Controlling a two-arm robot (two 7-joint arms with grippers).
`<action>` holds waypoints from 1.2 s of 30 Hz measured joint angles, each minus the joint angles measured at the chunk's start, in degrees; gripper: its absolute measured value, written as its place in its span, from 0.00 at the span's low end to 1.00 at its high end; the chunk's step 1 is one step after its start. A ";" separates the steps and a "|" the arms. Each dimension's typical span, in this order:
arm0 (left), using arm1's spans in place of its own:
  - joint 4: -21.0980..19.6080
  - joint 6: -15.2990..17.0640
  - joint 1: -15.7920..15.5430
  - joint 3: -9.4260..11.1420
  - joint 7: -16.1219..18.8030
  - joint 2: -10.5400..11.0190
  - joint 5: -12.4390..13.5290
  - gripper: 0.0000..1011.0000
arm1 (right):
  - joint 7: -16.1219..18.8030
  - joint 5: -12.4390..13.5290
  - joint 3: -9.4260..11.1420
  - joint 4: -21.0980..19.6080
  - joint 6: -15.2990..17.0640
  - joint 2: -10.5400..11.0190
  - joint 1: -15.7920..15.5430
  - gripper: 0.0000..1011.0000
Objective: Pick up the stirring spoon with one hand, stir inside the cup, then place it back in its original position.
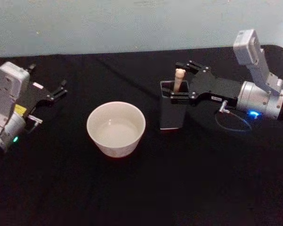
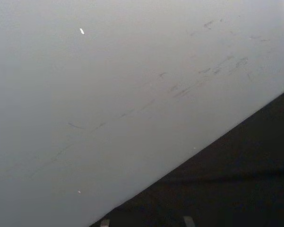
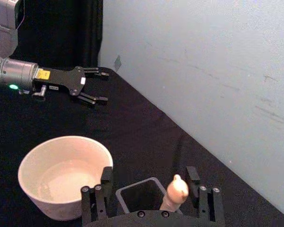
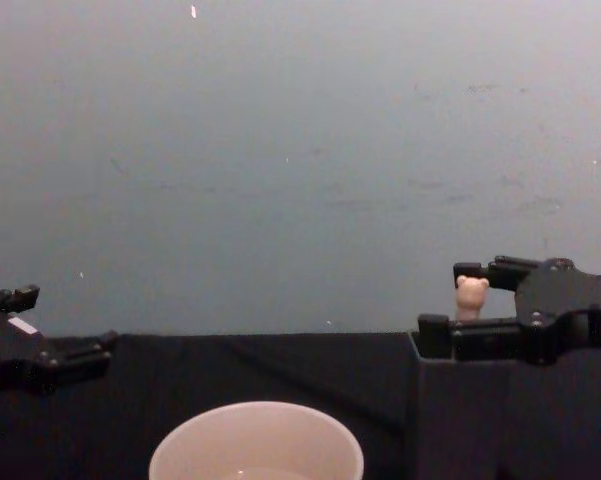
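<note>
Pale beige, the stirring spoon [image 1: 179, 77] stands upright in the dark square-sided holder [image 1: 172, 110]; your right hand [image 1: 183, 81] brackets its bear-head knob, fingers wide. Smooth, round and cream-white, the cup [image 1: 116, 128] sits beside it on the black cloth surface [image 1: 141, 188]. Your left hand [image 1: 58, 91] idles spread.

Lab-like: black-draped table [image 1: 132, 197]; bare wall [image 4: 280, 150]
</note>
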 joint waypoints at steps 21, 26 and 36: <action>0.00 0.00 0.00 0.00 0.00 0.00 0.00 0.99 | -3.69 2.66 4.12 -4.25 -1.88 -0.79 -2.50 0.99; 0.00 0.00 0.00 0.00 0.00 0.00 0.00 0.99 | -8.77 3.99 7.37 -7.30 -1.70 -1.97 -4.54 0.99; 0.00 0.00 0.00 0.00 0.00 0.00 0.00 0.99 | -23.95 1.28 12.43 -9.80 1.38 -7.28 -8.52 0.99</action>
